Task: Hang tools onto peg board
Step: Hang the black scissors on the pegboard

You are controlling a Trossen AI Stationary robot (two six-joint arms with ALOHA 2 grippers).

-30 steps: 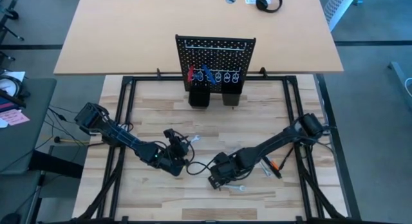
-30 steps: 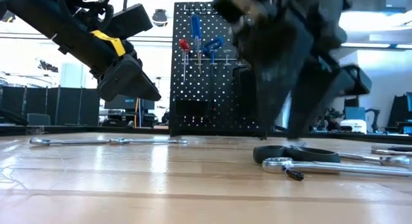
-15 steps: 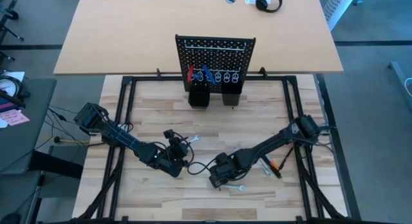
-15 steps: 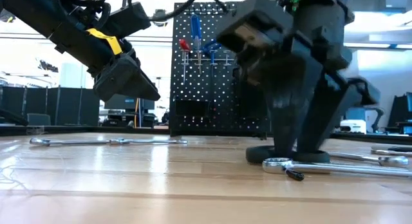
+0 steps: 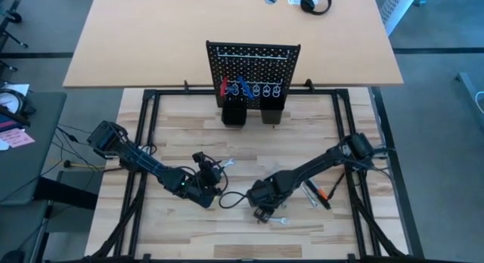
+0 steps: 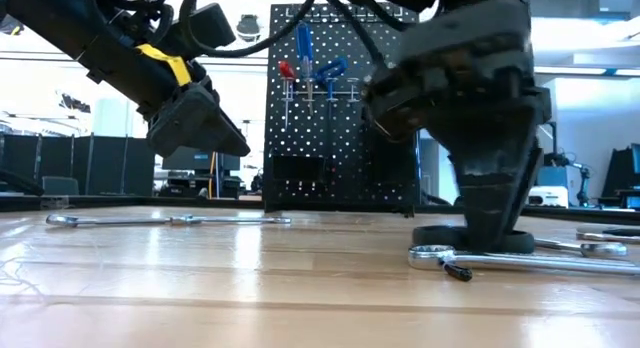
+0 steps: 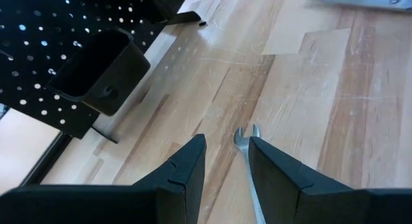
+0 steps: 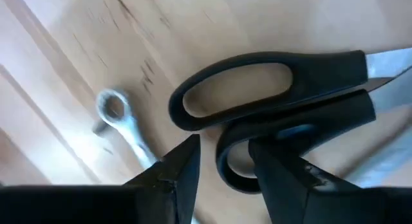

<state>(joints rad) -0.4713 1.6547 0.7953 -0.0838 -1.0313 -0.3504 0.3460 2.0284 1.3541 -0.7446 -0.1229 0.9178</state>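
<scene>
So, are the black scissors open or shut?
Shut: in the right wrist view the scissors' two handle loops touch, and the blades lie together.

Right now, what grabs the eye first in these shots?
The right tool is down on the table at the black scissors, its fingers straddling one handle loop, a silver wrench just beside it. Behind stands the peg board, red and blue handles already hung. The left tool hovers open over another wrench.

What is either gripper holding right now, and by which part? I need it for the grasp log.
Nothing yet. The right gripper is open, fingers straddling a handle loop of the black scissors on the table. The left gripper is open and empty above a wrench.
</scene>
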